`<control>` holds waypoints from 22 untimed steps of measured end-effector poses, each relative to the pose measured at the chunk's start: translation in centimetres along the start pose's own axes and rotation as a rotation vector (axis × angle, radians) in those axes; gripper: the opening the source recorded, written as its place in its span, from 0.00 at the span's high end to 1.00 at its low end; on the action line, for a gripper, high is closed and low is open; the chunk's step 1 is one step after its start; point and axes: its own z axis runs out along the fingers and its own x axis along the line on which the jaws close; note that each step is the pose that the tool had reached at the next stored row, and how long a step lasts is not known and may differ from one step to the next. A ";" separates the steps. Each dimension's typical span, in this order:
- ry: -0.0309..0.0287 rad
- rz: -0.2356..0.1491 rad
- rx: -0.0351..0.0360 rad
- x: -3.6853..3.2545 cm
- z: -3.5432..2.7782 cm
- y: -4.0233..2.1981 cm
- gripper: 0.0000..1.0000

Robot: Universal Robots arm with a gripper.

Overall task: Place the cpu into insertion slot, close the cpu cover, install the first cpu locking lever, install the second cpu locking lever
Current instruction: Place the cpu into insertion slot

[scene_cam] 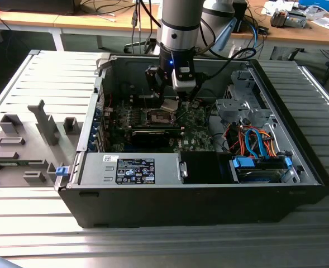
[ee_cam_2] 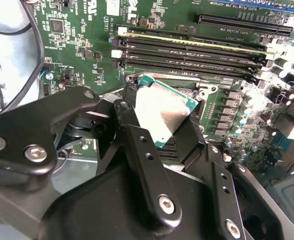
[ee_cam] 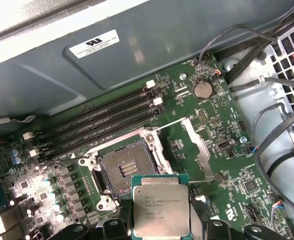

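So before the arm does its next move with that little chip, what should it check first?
1. Grip on the chip: ok. The gripper is shut on the cpu, clamping two opposite edges.
2. Slot free: ok. The insertion slot shows bare contacts with nothing lying in it.
3. Cover out of the way: ok. The cpu cover is swung open beside the slot.
4. Chip lined up over the slot: cannot tell. It hangs above the green circuit board, close to the slot.
5. Chip turned the right way round for the slot: cannot tell.
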 end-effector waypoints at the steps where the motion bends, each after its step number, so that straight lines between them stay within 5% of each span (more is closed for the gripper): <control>1: -0.0002 0.002 0.0003 0.00 0.00 0.00 0.46; 22: -0.0028 0.044 0.0062 0.00 0.03 0.00 0.46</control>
